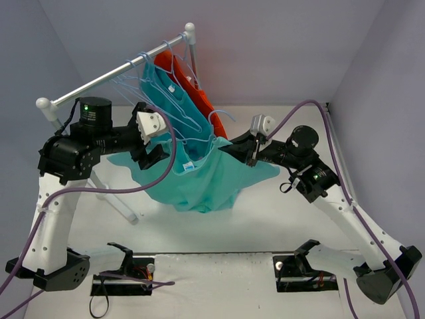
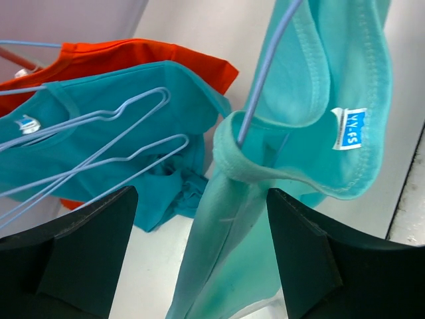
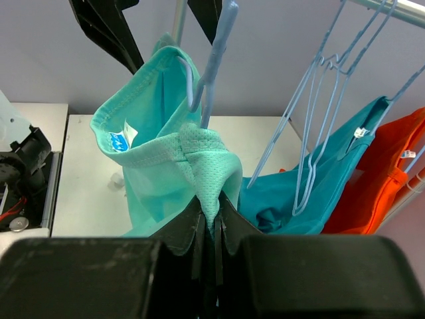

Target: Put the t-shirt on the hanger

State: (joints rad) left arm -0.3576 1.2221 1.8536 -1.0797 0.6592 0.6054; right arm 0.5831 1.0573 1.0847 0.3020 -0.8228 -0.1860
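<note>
Lab test cell, plain walls (three sides), white table

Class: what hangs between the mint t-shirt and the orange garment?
The darker teal shirt and empty blue hangers, clearest in the right wrist view.

The left arm rises from its near-left base, elbow high, and reaches right, the left gripper spread wide. The right arm slants in from the near right, the right gripper clamped on the t-shirt.
</note>
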